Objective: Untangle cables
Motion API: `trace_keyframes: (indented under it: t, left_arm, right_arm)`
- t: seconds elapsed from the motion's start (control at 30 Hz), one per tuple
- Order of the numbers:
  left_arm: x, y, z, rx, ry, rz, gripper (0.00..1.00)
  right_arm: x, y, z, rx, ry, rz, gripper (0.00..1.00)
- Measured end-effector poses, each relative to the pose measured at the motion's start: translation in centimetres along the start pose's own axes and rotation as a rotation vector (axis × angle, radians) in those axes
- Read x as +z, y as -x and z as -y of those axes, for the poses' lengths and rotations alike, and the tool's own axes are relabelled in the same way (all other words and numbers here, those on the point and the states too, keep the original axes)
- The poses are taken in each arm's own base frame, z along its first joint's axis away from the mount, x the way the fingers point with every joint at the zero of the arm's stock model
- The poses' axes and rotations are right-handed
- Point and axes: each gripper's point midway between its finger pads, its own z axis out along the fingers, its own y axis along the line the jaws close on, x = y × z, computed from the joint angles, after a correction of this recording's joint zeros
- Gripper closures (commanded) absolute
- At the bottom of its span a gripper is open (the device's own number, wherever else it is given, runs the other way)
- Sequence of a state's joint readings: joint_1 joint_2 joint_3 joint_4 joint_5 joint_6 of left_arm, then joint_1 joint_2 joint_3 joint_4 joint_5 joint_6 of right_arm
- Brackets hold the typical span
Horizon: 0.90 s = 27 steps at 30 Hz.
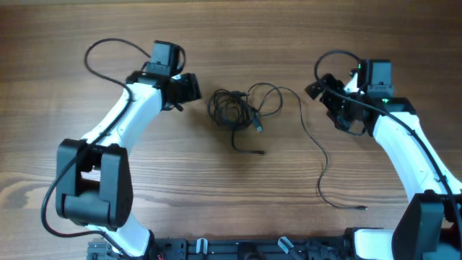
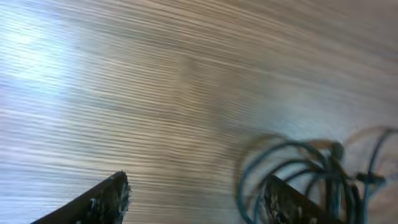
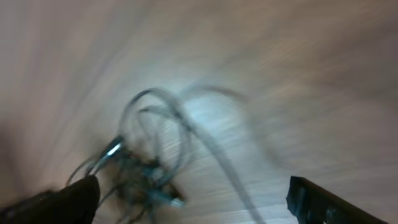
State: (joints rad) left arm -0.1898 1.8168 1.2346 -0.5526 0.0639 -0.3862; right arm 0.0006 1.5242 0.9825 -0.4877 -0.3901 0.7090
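Left gripper (image 1: 189, 88): jaws spread, nothing between them but bare bench (image 1: 216, 202) in the left wrist view. Not holding.

Right gripper (image 1: 317, 90): jaws spread wide. The right wrist view is badly blurred. A strand crosses the gap between its jaws, and I see no pinch on it.

The cables (image 1: 232, 108) lie bunched in a loose knot between the two grippers. The knot sits straight ahead of the left gripper, just beside its tips, and in the left wrist view the coils lie by its right-hand jaw, not centred in the gap. From the right gripper the knot is ahead and well apart, so I judge the left arm nearer for a grab at the bundle.

Long axis: one trailing cord (image 1: 322, 162) leaves the knot in a wide loop towards the right gripper, passes near its tips, then runs back along the bench towards the right arm's base, ending in a small plug (image 1: 362, 208). I judge that strand the right arm's natural pick. A shorter tail (image 1: 249, 150) hangs out of the knot on the side towards the bases.

Room: open bench all round the knot, with no edge close. Pulling apart sideways looks free, but the arms' own thick leads sit behind each wrist, so I would watch those.
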Motion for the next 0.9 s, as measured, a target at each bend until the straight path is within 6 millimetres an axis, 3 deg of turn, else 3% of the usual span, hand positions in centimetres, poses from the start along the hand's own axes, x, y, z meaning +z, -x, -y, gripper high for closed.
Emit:
trace_keyframes:
  t: [0.1, 0.17, 0.27, 0.5, 0.57, 0.67, 0.77, 0.9]
  left_arm:
    - [-0.1, 0.9, -1.8, -0.065, 0.003, 0.005, 0.28]
    - [-0.3, 1.4, -2.9, -0.103, -0.015, 0.002, 0.28]
    - [-0.6, 2.1, -3.9, -0.147, -0.065, -0.004, 0.28]
    - [-1.4, 3.5, -6.1, -0.237, -0.168, -0.004, 0.26]
    - [-1.6, 3.7, -6.5, -0.259, -0.204, -0.010, 0.19]
    - [-1.6, 3.8, -6.3, -0.268, -0.280, -0.027, 0.05]
    - [-0.9, 3.6, -5.2, -0.262, -0.380, -0.060, 0.05]
    - [0.2, 2.7, -4.5, -0.271, -0.436, -0.114, 0.04]
  right_arm:
    - [0.2, -1.9, -2.7, -0.114, 0.116, -0.077, 0.31]
    - [0.4, -3.4, -4.1, -0.181, 0.161, -0.123, 0.36]
    - [0.8, -5.6, -6.5, -0.294, 0.228, -0.160, 0.30]
    - [2.2, -10.4, -12.8, -0.551, 0.372, -0.159, 0.27]
    - [2.8, -11.7, -14.3, -0.616, 0.374, -0.122, 0.27]
    - [3.5, -13.2, -16.8, -0.757, 0.392, -0.025, 0.28]
    - [4.7, -14.7, -19.3, -0.871, 0.420, 0.077, 0.28]
    - [6.7, -16.1, -20.5, -0.953, 0.400, 0.172, 0.29]
